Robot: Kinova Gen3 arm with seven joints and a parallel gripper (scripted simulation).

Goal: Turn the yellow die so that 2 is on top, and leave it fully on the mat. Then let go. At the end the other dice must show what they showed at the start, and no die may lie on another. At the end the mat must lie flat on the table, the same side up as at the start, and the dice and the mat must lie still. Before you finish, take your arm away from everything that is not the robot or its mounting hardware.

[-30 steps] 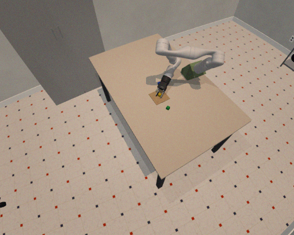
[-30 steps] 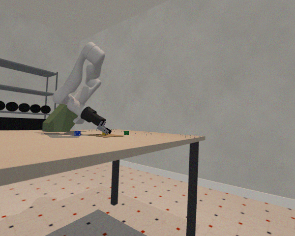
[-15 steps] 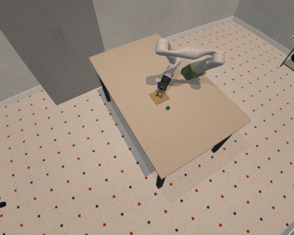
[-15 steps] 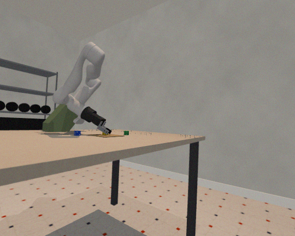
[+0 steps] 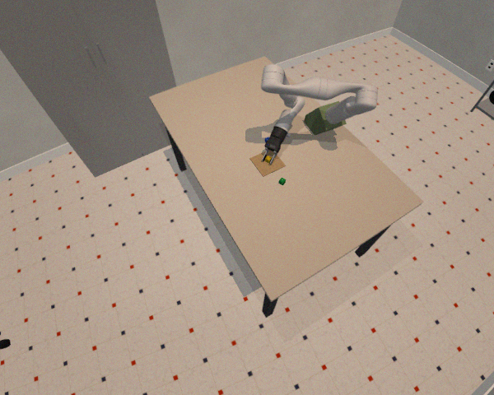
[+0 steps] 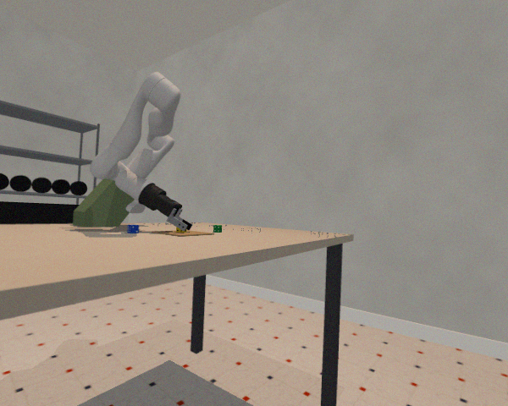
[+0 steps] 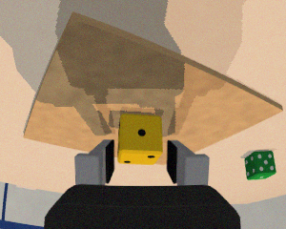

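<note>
The yellow die (image 5: 267,158) (image 6: 180,229) (image 7: 141,133) rests on the brown mat (image 5: 264,170) (image 6: 201,233) (image 7: 238,95), its base seemingly well inside the mat's edges. In the tilted wrist view its 1 faces the hand and its 2 shows on the narrower upper face, so 2 looks to be on top. My gripper (image 5: 267,161) (image 6: 185,227) (image 7: 140,155) is open, slanting down, with a finger on either side of the die and a gap at each side. The mat looks flat on the table. The die's far side is hidden.
A green die (image 5: 281,181) (image 6: 218,228) (image 7: 260,165) sits on the table off the mat. A blue die (image 5: 267,139) (image 6: 133,228) sits off the mat on the robot's side, partly under the wrist in the top view. No dice overlap.
</note>
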